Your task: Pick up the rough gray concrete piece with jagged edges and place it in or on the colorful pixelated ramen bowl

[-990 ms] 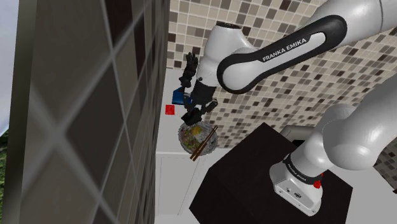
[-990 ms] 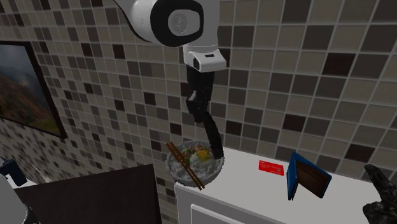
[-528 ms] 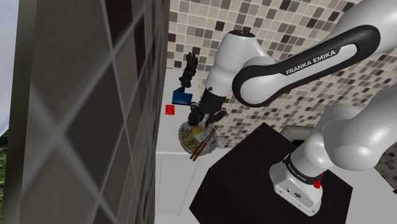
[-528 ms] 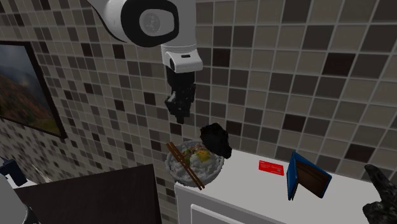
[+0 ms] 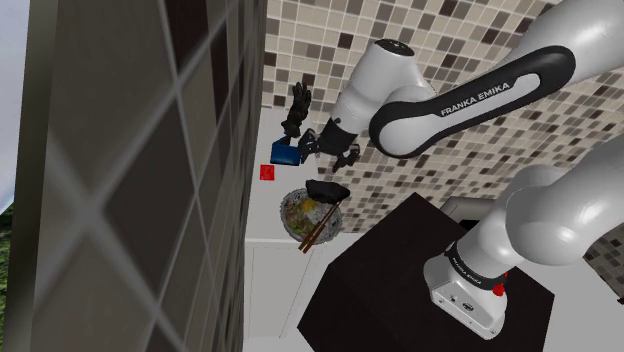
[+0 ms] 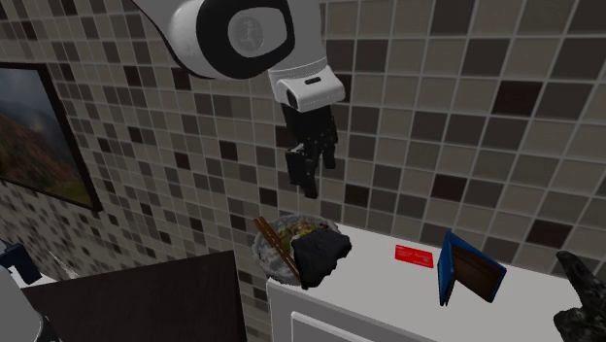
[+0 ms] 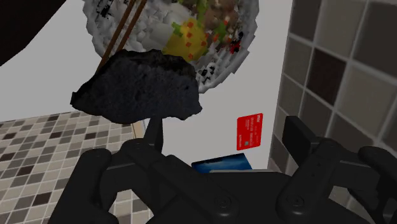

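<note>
The jagged dark grey concrete piece (image 6: 320,256) sits at the rim of the pixelated ramen bowl (image 6: 279,236), covering the side nearer the red card. In the shoulder view the concrete piece (image 5: 326,190) lies over the top of the ramen bowl (image 5: 302,213). My gripper (image 6: 303,183) hangs open a short way above it, touching nothing. In the wrist view my gripper (image 7: 226,137) has its fingers apart, with the concrete piece (image 7: 137,92) beyond them against the ramen bowl (image 7: 219,32). Brown chopsticks (image 6: 277,253) lean across the bowl.
On the white counter (image 6: 408,306) lie a red card (image 6: 414,256) and an open blue wallet (image 6: 469,273); a dark rough figure (image 6: 583,291) stands at its far end. A mosaic tile wall rises right behind. The black stand (image 5: 390,270) adjoins the counter.
The fingers opened and let go of the concrete piece, which dropped from below the gripper onto the bowl's rim. The hand swung slightly and stays above.
</note>
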Action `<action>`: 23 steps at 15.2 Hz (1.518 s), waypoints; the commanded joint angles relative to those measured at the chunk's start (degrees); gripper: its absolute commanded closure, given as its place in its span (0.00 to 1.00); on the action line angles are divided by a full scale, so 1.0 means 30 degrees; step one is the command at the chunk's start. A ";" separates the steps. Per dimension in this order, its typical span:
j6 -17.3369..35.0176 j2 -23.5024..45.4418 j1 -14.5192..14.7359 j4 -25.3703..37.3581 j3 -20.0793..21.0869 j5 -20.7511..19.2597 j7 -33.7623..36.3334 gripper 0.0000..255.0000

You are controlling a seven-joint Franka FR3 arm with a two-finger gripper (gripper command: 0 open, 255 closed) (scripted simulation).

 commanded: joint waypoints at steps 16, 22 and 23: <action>0.3735 0.2408 -0.2002 0.0125 0.0347 -0.3045 0.1400 0.00; 0.3733 0.2405 -0.2001 0.0124 0.0347 -0.3043 0.1399 1.00; 0.3733 0.2405 -0.2001 0.0124 0.0347 -0.3043 0.1399 1.00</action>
